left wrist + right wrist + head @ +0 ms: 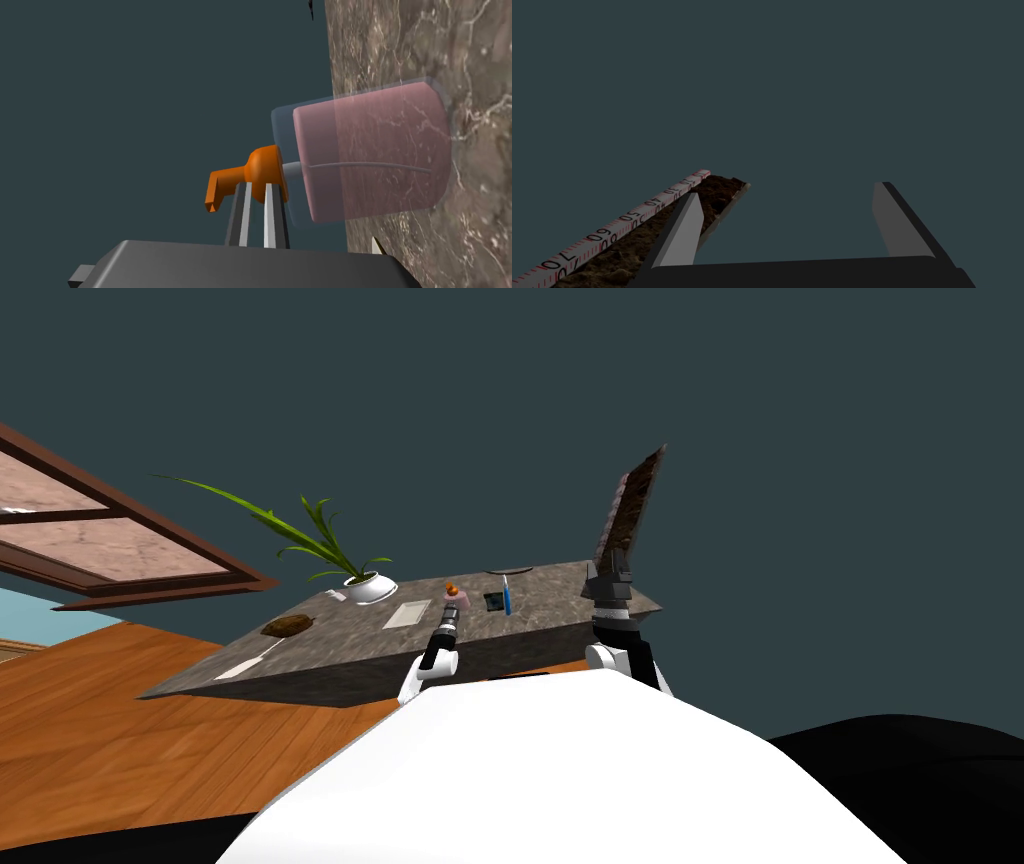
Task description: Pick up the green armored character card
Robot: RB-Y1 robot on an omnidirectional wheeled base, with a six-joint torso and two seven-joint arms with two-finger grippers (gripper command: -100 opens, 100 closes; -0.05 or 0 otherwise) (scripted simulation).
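Centre of head view: the dark green square card (493, 602) lies flat on the grey-brown marble tabletop (340, 640), beside a blue stick (507, 594). Left wrist view: left gripper (256, 185) jaws nearly together, empty, tips at the orange pump (262, 167) of a pink soap dispenser (375, 150). Right wrist view: right gripper (787, 190) jaws wide apart, empty, beside a brown ruler-edged slab (717, 190).

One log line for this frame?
left gripper: shut, at orange pump | right gripper: open, beside ruler | dark card: on table, untouched
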